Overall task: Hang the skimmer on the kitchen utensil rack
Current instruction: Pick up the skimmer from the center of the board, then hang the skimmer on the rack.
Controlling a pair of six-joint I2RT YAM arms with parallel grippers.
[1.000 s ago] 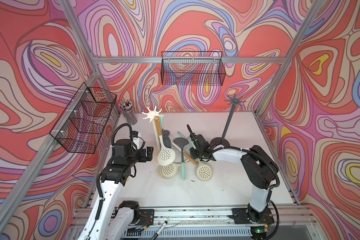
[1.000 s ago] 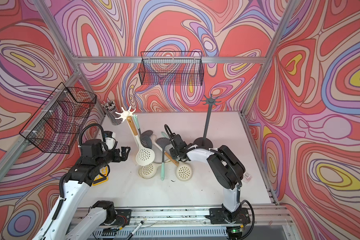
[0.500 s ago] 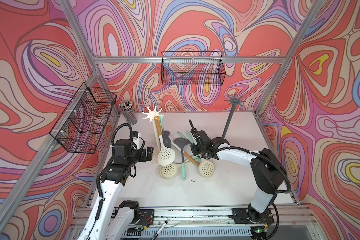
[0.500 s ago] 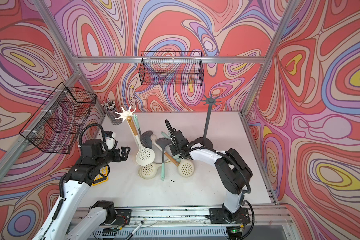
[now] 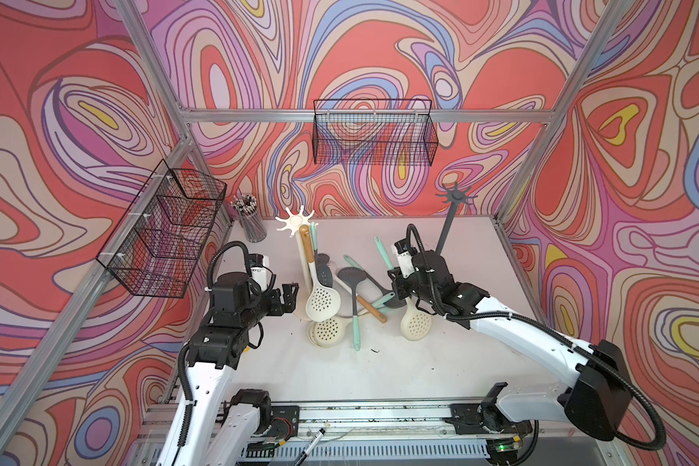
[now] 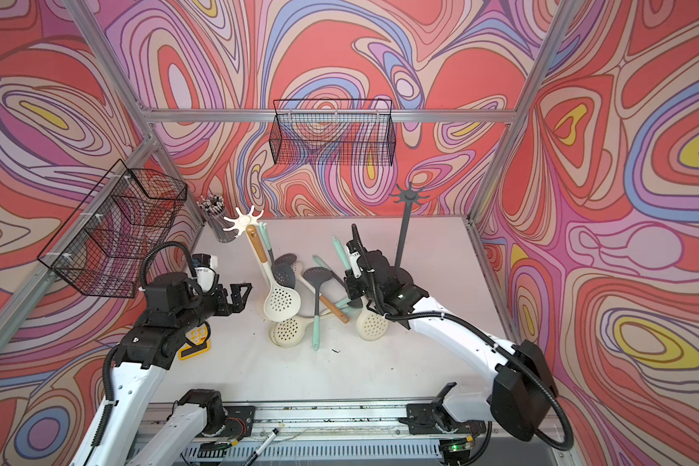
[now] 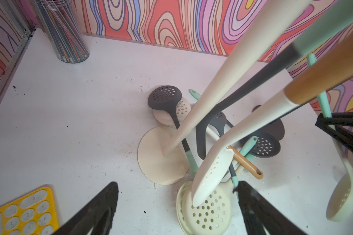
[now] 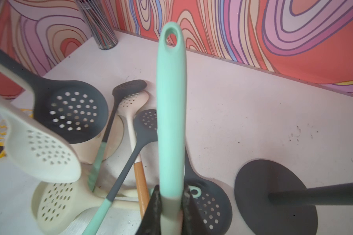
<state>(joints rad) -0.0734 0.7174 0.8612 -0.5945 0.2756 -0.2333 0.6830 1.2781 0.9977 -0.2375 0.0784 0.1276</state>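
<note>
Only the right wrist view shows the grip up close. The right gripper [image 8: 171,196] is pinched nearly shut, its black fingers [image 8: 155,203] pressed on either side of the cream perforated skimmer with a mint-green handle [image 8: 171,101]. They hold it low on the handle, and the hanging hole stands clear beyond them. That view hides the bowl. In both top views the bowl [image 5: 416,322] hangs below the right gripper [image 5: 397,280], towards the front of the white table [image 5: 380,371], and the handle slants up and back. Whether the bowl touches the table I cannot tell.

Just behind this gripper rises the pole of the dark grey utensil rack [image 5: 455,197], with a star of hooks at its top. Its round base [image 8: 273,199] sits beside the fingers in the right wrist view.

To the other side lie loose skimmers [image 5: 354,278] in a crossed heap. Past them stands the cream utensil rack [image 5: 295,221], with two skimmers hanging from it.

The left gripper [image 5: 290,297] hovers just beside that cream rack, jaws spread wide and holding nothing. It is well apart from the held skimmer, which shows at the edge of the left wrist view [image 7: 344,197].

A yellow keypad [image 6: 194,339] shows in a top view and in the left wrist view. A clear cup of pencils [image 5: 251,222] stands in the back corner.
</note>
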